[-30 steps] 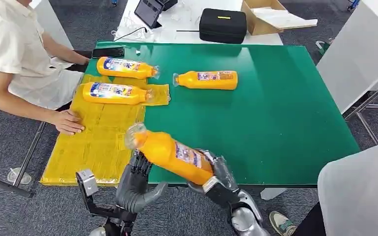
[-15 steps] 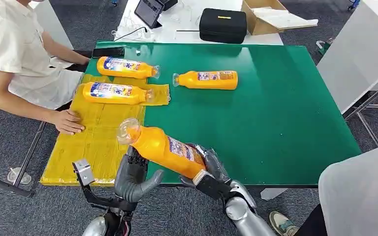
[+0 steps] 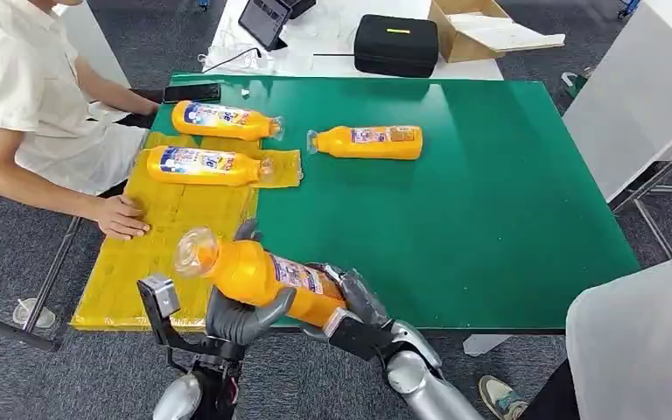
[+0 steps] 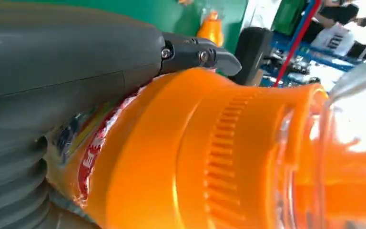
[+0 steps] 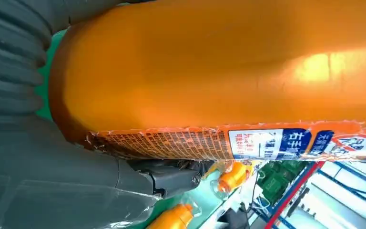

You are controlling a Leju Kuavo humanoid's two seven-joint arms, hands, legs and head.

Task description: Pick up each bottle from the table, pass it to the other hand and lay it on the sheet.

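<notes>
Now the held bottle (image 3: 258, 276) (in both hands) points cap-first toward the sheet (image 3: 171, 249).

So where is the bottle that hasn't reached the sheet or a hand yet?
In the head view, the loose bottle lies on its side on the bare green table, far side, right of the yellow sheet.

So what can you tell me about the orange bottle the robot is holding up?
The held bottle looks like shiny orange plastic with a clear cap and a blue, white and red label. It is tilted, cap toward the yellow sheet, above the table's near edge. The right hand grips its base end, and the left hand wraps its neck end from below.
</notes>
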